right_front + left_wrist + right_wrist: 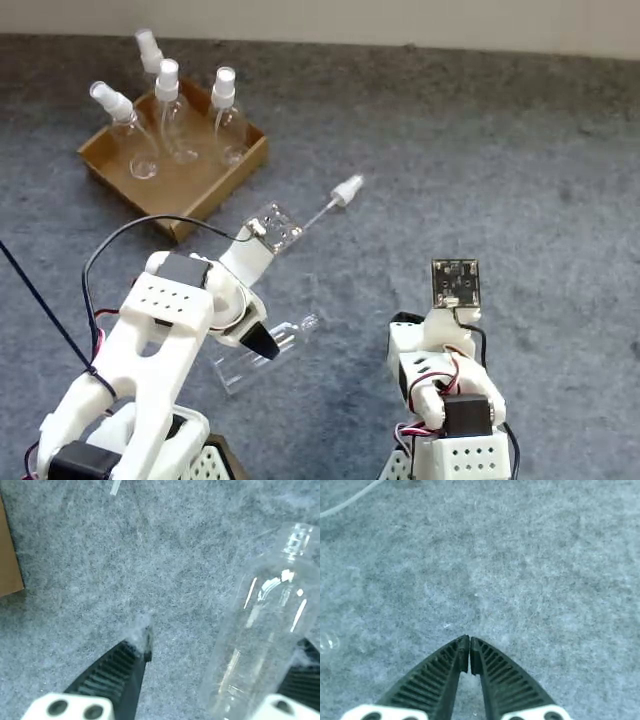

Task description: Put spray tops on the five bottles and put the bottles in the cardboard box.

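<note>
Listing by size, largest first.

- One grey carpet [520, 150], covering the table.
- One box [220, 190], far left, well apart from the right arm only.
- Two arms.
  - The left gripper [225, 652] has its jaws wide apart and straddles the loose bottle, not clamped on it.
  - The right gripper [470, 650] has its jaws together and holds nothing. It sits over bare carpet, farther from that bottle than the left.
- Five bottles.
  - Four capped bottles [178, 125] stand upright in the box.
  - One uncapped bottle [260, 630] lies on the carpet between the left jaws. It is hard by one finger, though I cannot tell whether they touch. Its long axis runs along the fingers, with the open neck pointing away from the wrist, roughly towards the spray top.
- One spray top [347, 190], loose, lying beyond the neck between box and right arm. Its dip tube trails back towards the left arm.

Judgement: the left arm is placed to close on the bottle.
</note>
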